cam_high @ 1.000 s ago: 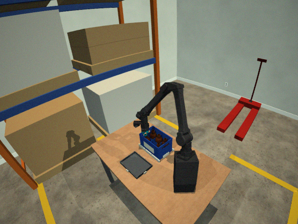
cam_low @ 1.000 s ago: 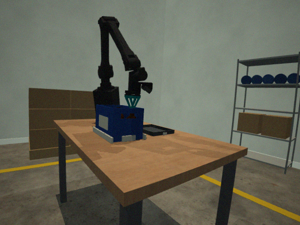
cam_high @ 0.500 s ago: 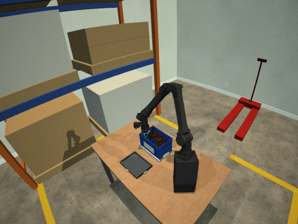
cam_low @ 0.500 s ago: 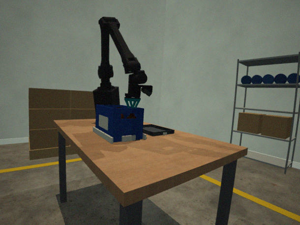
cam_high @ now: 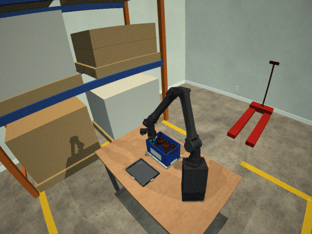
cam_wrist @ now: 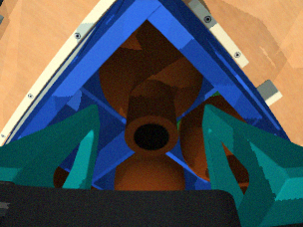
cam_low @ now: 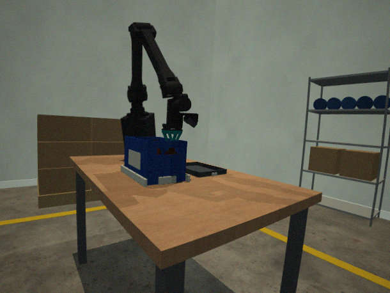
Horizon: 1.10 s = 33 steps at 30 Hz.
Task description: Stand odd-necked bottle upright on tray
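Rack boxes: at the far left, a large cardboard box (cam_high: 64, 143) stands low in the rack.
Tray: the dark, shallow tray (cam_high: 142, 172) (cam_low: 206, 169) lies flat on the wooden table (cam_high: 153, 196) (cam_low: 217, 211) (cam_wrist: 271, 25), near the crate, with no bottle on it.
Claw: the gripper (cam_high: 152, 141) (cam_low: 172, 140) (cam_wrist: 151, 113) points down at the crate's corner; its teal fingers are partly open, one on each side of a bottle neck, and grip nothing.
Crate: the blue crate (cam_high: 167, 159) (cam_low: 166, 164) (cam_wrist: 92, 60) is upright, with pale strips along its base.
Bottles: the brown bottle (cam_wrist: 151, 100) between the fingers stands in the corner compartment; other brown bottles (cam_high: 166, 145) (cam_wrist: 150, 175) are also inside. The odd-necked one is in the crate, but I cannot tell which it is.
Arm base: the black base (cam_high: 194, 181) (cam_low: 139, 125) stands beside the crate.
Pallet jack: the red pallet jack (cam_high: 262, 108) is on the floor, at far right.
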Each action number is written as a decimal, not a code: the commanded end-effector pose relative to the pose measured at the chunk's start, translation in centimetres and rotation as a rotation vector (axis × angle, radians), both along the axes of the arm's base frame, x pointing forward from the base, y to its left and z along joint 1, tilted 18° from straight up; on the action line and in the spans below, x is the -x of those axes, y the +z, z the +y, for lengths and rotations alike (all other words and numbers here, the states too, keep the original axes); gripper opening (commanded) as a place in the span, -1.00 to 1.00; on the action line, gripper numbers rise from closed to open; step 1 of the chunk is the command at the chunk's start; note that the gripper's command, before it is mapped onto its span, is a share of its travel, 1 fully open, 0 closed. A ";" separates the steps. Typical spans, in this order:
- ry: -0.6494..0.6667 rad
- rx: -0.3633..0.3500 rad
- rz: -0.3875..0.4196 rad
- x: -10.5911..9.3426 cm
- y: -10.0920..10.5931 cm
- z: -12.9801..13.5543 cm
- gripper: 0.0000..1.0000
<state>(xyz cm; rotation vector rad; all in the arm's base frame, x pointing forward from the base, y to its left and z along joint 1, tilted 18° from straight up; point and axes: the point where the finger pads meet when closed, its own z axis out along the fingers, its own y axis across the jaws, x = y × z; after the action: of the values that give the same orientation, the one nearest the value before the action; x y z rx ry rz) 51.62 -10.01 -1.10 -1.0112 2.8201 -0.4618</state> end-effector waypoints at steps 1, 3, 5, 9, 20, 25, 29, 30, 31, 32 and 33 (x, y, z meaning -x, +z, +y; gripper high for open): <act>-0.001 -0.001 -0.003 -0.4 -0.6 -0.7 0.21; 0.000 -0.001 -0.003 -0.4 -0.6 -0.7 0.21; 0.001 0.000 -0.010 -0.5 -0.3 -0.7 0.21; 0.000 0.000 -0.011 -0.5 -0.3 -0.7 0.21; 0.000 0.000 -0.011 -0.5 -0.3 -0.7 0.21; 0.000 0.000 -0.011 -0.5 -0.3 -0.7 0.21; 0.000 0.000 -0.011 -0.5 -0.3 -0.7 0.21; 0.000 0.000 -0.011 -0.5 -0.3 -0.7 0.21; 0.000 0.000 -0.011 -0.5 -0.3 -0.7 0.21; 0.000 0.000 -0.011 -0.5 -0.3 -0.7 0.21; 0.000 0.000 -0.011 -0.5 -0.3 -0.7 0.21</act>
<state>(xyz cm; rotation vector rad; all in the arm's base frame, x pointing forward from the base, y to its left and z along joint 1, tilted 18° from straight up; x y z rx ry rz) 51.61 -10.04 -1.24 -1.0115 2.8215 -0.4612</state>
